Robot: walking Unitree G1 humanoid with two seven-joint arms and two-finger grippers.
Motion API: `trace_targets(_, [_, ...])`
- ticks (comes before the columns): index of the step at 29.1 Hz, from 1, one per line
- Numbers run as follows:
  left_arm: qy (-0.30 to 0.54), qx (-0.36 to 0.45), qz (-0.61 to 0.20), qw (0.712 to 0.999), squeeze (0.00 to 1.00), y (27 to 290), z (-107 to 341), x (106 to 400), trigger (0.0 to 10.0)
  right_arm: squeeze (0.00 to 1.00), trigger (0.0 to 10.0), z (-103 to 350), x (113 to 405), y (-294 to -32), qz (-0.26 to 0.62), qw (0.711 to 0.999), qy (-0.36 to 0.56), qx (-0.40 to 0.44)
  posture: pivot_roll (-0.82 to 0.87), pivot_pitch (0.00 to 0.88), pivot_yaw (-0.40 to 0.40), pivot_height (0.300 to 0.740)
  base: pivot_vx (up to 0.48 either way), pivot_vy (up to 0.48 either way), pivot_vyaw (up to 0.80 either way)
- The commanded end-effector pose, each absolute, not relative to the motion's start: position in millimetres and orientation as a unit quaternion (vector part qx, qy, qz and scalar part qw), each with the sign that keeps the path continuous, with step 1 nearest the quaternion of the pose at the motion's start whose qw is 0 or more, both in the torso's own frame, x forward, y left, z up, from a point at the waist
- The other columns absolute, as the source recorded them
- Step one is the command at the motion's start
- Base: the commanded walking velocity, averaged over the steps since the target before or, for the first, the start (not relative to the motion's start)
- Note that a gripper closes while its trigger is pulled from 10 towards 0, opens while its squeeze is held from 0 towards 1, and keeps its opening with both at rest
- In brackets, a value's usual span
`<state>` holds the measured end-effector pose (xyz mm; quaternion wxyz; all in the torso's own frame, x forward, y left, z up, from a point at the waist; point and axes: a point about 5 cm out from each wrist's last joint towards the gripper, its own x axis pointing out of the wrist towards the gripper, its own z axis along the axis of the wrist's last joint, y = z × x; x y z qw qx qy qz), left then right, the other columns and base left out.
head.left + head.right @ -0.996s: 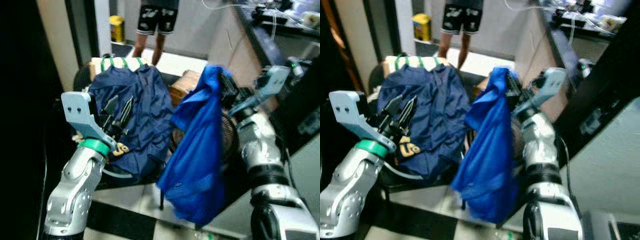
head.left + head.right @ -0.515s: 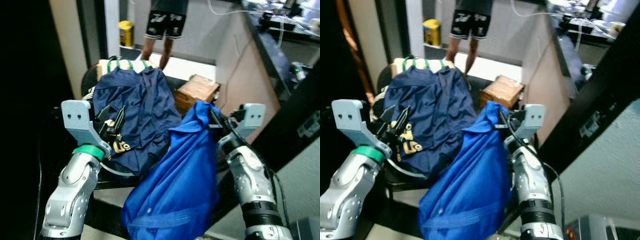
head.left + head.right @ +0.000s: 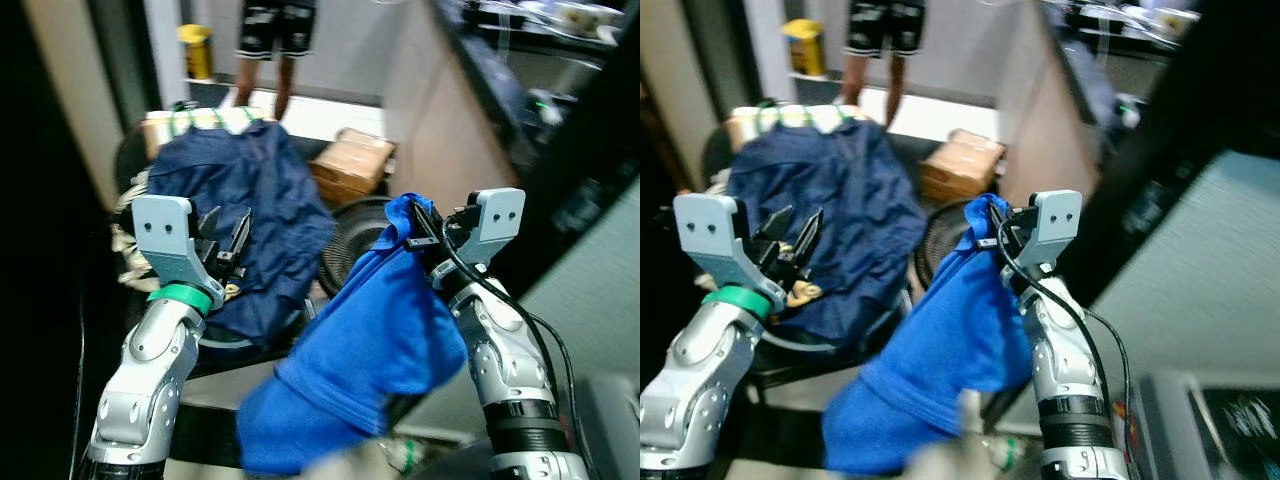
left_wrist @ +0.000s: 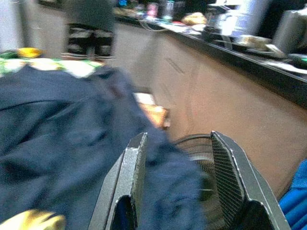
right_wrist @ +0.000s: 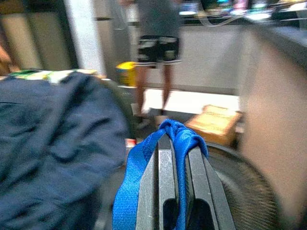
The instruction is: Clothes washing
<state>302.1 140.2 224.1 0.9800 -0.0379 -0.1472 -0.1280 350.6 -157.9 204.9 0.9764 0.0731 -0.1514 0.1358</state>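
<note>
Below, limp bright-blue garment [image 3: 370,350] bunched in the clamped right claw [image 3: 418,232]; left claw [image 3: 228,232] apart over crumpled navy cloth [image 3: 250,200].

There are two garments: one bright blue garment [image 3: 360,350] and one dark navy garment [image 3: 245,215]. Two grippers show, the left gripper [image 3: 225,232] and the right gripper [image 3: 425,228]. One cardboard box [image 3: 352,163] sits on the floor, and one round black fan [image 3: 345,245] is beside it. One person [image 3: 268,40] stands at the back, near one yellow container [image 3: 196,50].
</note>
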Motion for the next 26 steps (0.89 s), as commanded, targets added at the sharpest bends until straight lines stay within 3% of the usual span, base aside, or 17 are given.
trace_targets(1, [-0.154, -0.018, -0.139, 0.978, 0.0, 131.5, 224.5, 304.6, 10.0, 0.0, 10.0, 210.9, 352.0, -165.4, 0.123, 0.977, -0.158, 0.074, 0.06, 0.049, -0.09, 0.74, 0.0, 0.0, -0.8])
trace_targets(7, [-0.165, 0.0, -0.155, 0.974, 0.0, 126.8, 231.3, 310.5, 10.0, 0.0, 10.0, 233.4, 356.4, -166.7, 0.114, 0.97, -0.186, 0.105, 0.04, 0.045, -0.065, 0.74, 0.0, 0.0, -0.8])
trace_targets(26, [-0.174, -0.001, -0.155, 0.972, 0.0, 130.6, 231.8, 316.5, 10.0, 0.0, 10.0, 245.6, 362.0, -155.7, 0.14, 0.968, -0.189, 0.082, 0.0, 0.019, -0.038, 0.74, 0.0, 0.0, -0.8])
